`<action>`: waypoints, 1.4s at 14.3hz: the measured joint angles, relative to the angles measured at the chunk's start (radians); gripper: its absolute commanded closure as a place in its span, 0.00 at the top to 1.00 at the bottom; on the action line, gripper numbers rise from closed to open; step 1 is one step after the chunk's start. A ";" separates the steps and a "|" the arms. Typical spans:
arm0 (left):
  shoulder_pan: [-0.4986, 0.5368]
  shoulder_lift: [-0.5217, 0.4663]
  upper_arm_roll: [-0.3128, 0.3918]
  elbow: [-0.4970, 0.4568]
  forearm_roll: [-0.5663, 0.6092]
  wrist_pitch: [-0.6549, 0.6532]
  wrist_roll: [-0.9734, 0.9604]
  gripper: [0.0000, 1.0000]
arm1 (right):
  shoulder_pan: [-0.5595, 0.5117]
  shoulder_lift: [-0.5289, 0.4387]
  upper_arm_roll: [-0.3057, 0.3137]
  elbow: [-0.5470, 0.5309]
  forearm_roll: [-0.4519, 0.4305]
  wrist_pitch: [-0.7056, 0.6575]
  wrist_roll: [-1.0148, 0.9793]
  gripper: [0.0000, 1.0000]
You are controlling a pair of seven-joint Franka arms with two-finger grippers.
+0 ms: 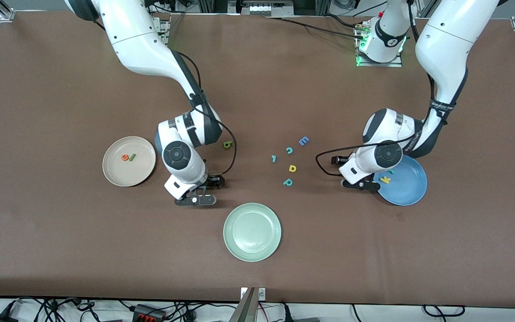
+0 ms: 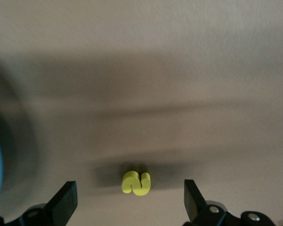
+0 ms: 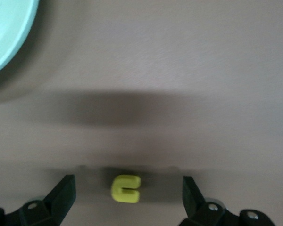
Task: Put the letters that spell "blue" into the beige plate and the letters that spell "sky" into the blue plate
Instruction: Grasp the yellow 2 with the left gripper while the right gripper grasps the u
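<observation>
So both tools are spread wide and neither one has anything in it. The left tool [image 1: 359, 184] sits low over the counter [image 1: 61, 232] right at the rim of the blue plate [image 1: 411, 188], on the side toward the middle of the counter. In the left wrist view the yellow s [image 2: 136, 182] lies on the counter between the two open fingers [image 2: 63, 203], touching neither, with a sliver of the blue plate at the edge of the shot. The yellow k [image 1: 386, 180] is already lying in the blue plate.

The right tool [image 1: 196, 200] hangs low over bare counter between the beige plate [image 1: 116, 176] and the pale green plate [image 1: 252, 248]. Its wrist view shows the yellow u [image 3: 126, 189] flat on the counter in the gap between its fingers [image 3: 61, 197], not gripped either.

The orange e [image 1: 124, 157] and the dark green l [image 1: 132, 156] rest side by side in the beige plate. The green b [image 1: 227, 144] lies on the counter beside the right arm's wrist. Mid-counter there's a loose bunch: blue E [image 1: 303, 141], teal c [image 1: 289, 150], a small teal piece [image 1: 274, 158], a rounded yellow letter [image 1: 292, 168] and the teal p [image 1: 288, 182].
</observation>
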 measured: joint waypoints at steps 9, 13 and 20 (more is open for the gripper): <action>0.000 0.001 0.001 -0.011 0.001 0.008 0.000 0.23 | 0.018 0.026 -0.004 0.011 -0.014 0.000 0.007 0.60; 0.003 -0.003 0.002 -0.012 0.001 0.009 0.000 0.04 | 0.018 0.025 -0.005 0.021 -0.014 -0.001 0.007 0.40; 0.020 -0.075 0.010 0.091 0.012 -0.258 0.044 0.06 | 0.019 0.025 -0.005 0.024 -0.014 -0.002 0.007 0.36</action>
